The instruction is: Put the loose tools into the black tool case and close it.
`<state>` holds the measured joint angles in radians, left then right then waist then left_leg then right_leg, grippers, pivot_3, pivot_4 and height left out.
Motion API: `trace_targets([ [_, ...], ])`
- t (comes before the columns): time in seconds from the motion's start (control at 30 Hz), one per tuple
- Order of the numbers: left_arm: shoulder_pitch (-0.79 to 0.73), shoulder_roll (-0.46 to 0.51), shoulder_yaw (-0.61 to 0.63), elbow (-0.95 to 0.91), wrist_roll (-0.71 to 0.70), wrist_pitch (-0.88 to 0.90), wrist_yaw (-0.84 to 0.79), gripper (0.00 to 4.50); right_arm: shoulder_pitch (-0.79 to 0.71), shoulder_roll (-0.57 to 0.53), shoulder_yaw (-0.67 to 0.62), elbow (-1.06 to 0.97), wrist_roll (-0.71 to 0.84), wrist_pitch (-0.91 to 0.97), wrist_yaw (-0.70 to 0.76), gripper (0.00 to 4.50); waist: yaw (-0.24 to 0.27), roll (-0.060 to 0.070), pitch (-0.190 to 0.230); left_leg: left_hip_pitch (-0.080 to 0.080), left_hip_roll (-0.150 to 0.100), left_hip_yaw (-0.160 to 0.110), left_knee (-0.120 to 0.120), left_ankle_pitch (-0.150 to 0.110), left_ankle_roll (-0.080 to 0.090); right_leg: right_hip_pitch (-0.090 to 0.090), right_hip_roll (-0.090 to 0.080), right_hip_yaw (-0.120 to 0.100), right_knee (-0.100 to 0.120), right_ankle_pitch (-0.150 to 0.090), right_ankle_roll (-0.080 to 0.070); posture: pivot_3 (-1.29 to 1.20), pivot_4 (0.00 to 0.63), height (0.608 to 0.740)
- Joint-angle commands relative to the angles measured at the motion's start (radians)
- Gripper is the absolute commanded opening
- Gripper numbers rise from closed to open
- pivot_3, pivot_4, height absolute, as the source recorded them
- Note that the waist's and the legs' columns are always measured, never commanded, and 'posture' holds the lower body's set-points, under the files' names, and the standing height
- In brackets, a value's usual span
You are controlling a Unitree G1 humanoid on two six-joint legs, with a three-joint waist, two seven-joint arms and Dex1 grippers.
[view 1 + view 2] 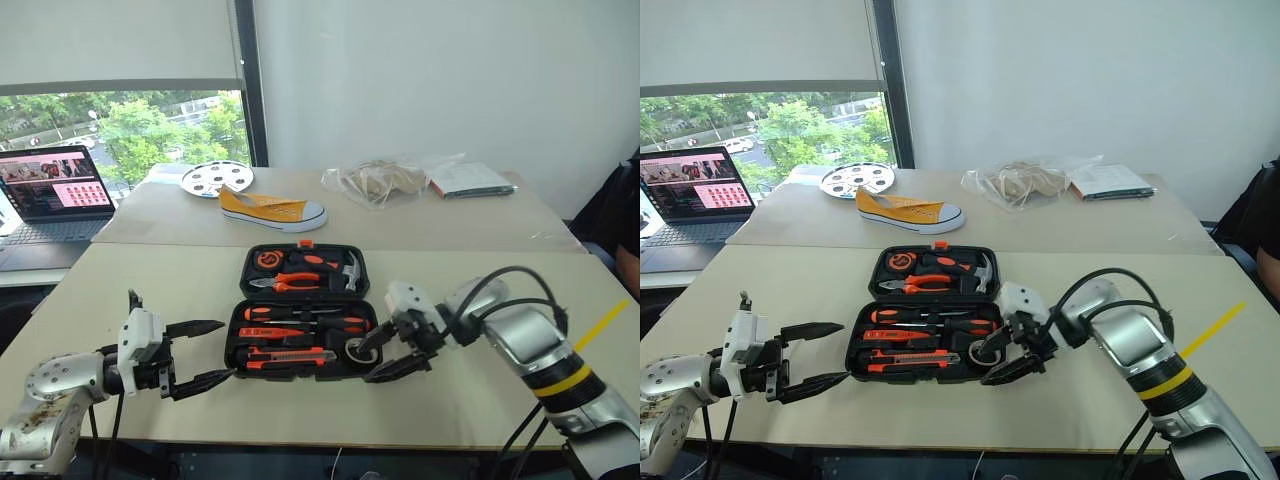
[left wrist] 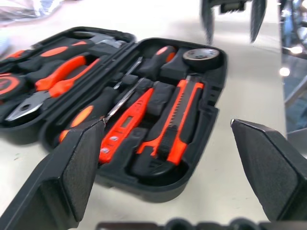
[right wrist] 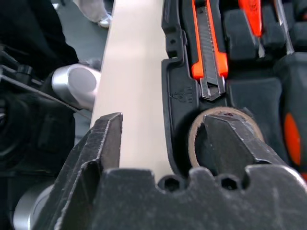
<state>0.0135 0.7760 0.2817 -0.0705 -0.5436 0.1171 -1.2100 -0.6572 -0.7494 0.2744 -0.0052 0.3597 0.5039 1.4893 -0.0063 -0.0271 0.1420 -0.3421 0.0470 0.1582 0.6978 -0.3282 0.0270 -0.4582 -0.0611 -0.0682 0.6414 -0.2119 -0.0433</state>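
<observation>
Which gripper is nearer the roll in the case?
Right. The right gripper is right at the roll, at the case's right end; the left gripper is off its left end.

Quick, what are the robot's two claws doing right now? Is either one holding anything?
Left gripper: open, holding nothing, beside the black tool case.
Right gripper: open, holding nothing, one finger over the greyish roll lying in the case.

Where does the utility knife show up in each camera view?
Left eye: utility knife, front row of the black tool case.
Right eye: same slot.
Left wrist: centre.
Right wrist: upper middle.
Shared landmark: greyish roll at its tip.
</observation>
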Motion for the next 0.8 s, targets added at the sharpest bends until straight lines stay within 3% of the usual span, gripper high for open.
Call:
trace_targets([
  [0.03, -0.04, 0.0, 0.055, 0.074, 0.051, 0.033, 0.146, 4.5, -0.03, 0.023, -0.115, 0.153, 0.004, -0.142, -0.038, 2.78, 0.0, 0.0, 0.0, 0.0, 0.0, 0.0, 0.0, 0.0, 0.0, 0.0, 0.0, 0.0, 0.0, 0.0, 0.0, 0.0, 0.15, 0.74],
  [0.07, -0.054, -0.007, 0.059, 0.095, 0.062, 0.049, 0.19, 4.5, -0.034, 0.033, -0.128, 0.203, -0.018, -0.182, -0.068, 2.49, 0.0, 0.0, 0.0, 0.001, 0.0, 0.0, 0.0, 0.0, 0.0, 0.0, 0.0, 0.0, 0.0, 0.0, 0.0, 0.0, 0.15, 0.74],
  [0.2, -0.133, -0.062, 0.056, 0.146, 0.091, 0.098, 0.347, 3.43, -0.062, 0.105, -0.155, 0.415, -0.131, -0.411, -0.236, 1.29, -0.004, 0.0, 0.0, 0.002, 0.0, 0.002, 0.0, 0.0, 0.0, 0.001, 0.0, 0.001, 0.001, 0.0, 0.0, 0.0, 0.15, 0.74],
  [0.27, -0.163, -0.084, 0.037, 0.163, 0.106, 0.119, 0.388, 2.53, -0.078, 0.141, -0.153, 0.504, -0.187, -0.517, -0.309, 0.48, -0.006, 0.0, 0.0, 0.002, 0.0, 0.003, 0.0, 0.0, 0.0, 0.001, 0.0, 0.001, 0.002, 0.0, 0.0, 0.0, 0.15, 0.74],
  [0.33, -0.192, -0.102, 0.011, 0.181, 0.135, 0.125, 0.423, 1.92, -0.095, 0.173, -0.147, 0.568, -0.219, -0.581, -0.352, 0.0, -0.007, 0.0, 0.0, 0.003, 0.0, 0.003, -0.001, 0.0, 0.0, 0.001, -0.001, 0.001, 0.002, 0.0, 0.0, 0.0, 0.15, 0.74],
  [0.4, -0.212, -0.12, -0.007, 0.177, 0.146, 0.113, 0.43, 0.98, -0.116, 0.195, -0.142, 0.613, -0.239, -0.616, -0.362, 0.0, -0.008, 0.0, 0.0, 0.004, 0.0, 0.005, -0.002, 0.001, -0.001, 0.0, 0.0, 0.002, 0.003, 0.0, 0.0, 0.0, 0.15, 0.74],
  [0.5, -0.187, -0.113, -0.001, 0.1, 0.106, 0.098, 0.365, 0.08, -0.123, 0.192, -0.17, 0.582, -0.187, -0.634, -0.288, 0.0, -0.011, 0.0, 0.0, 0.004, 0.0, 0.007, -0.002, 0.001, -0.001, 0.0, 0.0, 0.002, 0.002, 0.0, 0.0, 0.0, 0.15, 0.74],
  [0.67, -0.087, -0.056, 0.055, 0.001, -0.012, 0.034, 0.128, 0.08, -0.033, 0.159, -0.198, 0.295, 0.041, -0.494, -0.057, 0.0, -0.013, 0.0, 0.0, 0.004, 0.003, 0.006, -0.003, 0.0, -0.003, 0.0, -0.001, 0.001, 0.001, 0.0, -0.001, 0.0, 0.15, 0.74],
  [0.8, -0.04, -0.001, 0.035, -0.007, -0.006, 0.004, 0.017, 0.08, 0.049, 0.129, -0.13, 0.093, 0.034, -0.37, -0.065, 0.0, -0.009, 0.0, 0.0, 0.005, 0.003, 0.006, -0.002, -0.001, -0.004, 0.0, -0.001, 0.001, 0.003, -0.001, -0.002, 0.0, 0.15, 0.74],
])
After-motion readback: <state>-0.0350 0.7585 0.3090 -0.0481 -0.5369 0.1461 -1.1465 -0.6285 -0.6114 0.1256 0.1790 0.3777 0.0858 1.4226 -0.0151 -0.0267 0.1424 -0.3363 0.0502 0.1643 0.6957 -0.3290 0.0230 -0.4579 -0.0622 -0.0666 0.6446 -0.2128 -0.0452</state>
